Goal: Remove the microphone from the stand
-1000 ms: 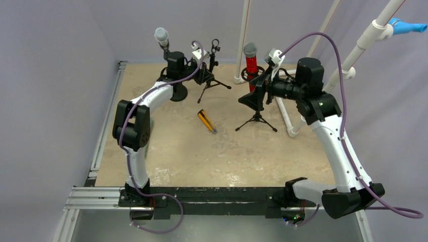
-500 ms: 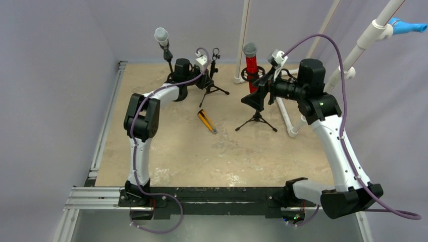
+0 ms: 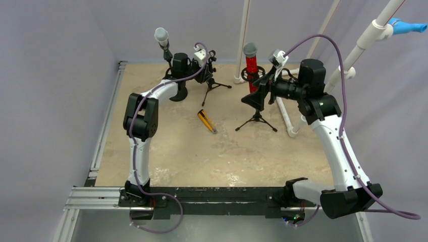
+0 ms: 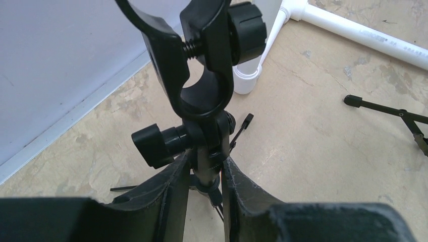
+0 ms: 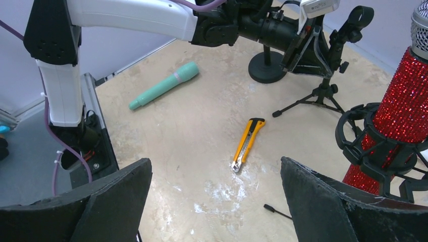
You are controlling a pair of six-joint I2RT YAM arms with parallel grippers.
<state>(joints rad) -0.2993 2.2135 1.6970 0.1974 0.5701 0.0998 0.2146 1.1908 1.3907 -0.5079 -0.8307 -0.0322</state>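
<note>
A yellow knife (image 5: 247,143) lies on the sandy table (image 5: 176,146). Up and left of the knife lies a green microphone (image 5: 164,85). Right of it stands a sparkly red microphone (image 5: 404,111) in a black ring (image 5: 371,146). Behind the knife, the left gripper (image 5: 318,53) hugs a small stand (image 5: 325,91) by a round black base (image 5: 266,70). Nearer than the knife, the right gripper (image 5: 217,201) has its fingers (image 5: 111,201) spread wide.
</note>
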